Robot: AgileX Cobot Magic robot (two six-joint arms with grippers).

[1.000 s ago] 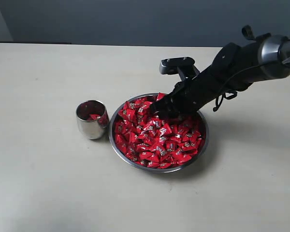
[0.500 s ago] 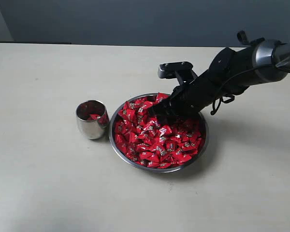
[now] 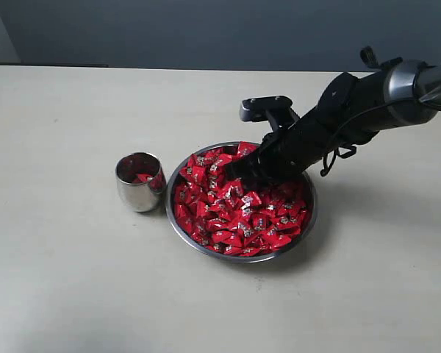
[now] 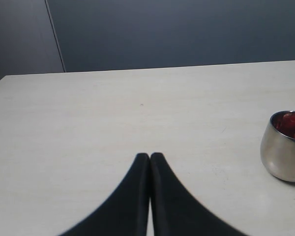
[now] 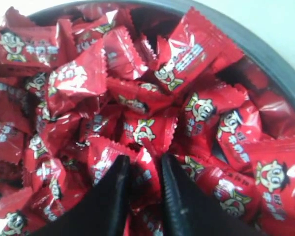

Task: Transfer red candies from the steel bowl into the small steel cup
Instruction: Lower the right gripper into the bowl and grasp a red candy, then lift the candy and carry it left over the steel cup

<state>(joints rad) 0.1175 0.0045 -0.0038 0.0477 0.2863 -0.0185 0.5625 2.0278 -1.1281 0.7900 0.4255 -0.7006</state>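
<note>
The steel bowl (image 3: 170, 213) sits mid-table, heaped with red candies (image 3: 235, 217). My right gripper (image 3: 240, 168) is dug into the pile on the bowl's far side. In the right wrist view its black fingers (image 5: 119, 189) are closed on a red candy (image 5: 146, 173), with the right gripper (image 5: 143, 164) surrounded by other wrappers and the bowl rim (image 5: 265, 49) behind. The small steel cup (image 3: 138, 182) stands just left of the bowl and has red candies inside (image 3: 142, 177). My left gripper (image 4: 150, 157) is shut and empty above bare table, with the cup (image 4: 284, 146) off to one side.
The pale tabletop (image 3: 73, 279) stretches around the bowl and cup. A dark wall (image 3: 206, 29) runs behind the table's far edge. The right arm (image 3: 367, 99) reaches in from the right, above the bowl's far rim.
The right arm has dropped slightly and pushed its gripper a bit deeper into the candies. Bowl, cup and left gripper have stayed put.
</note>
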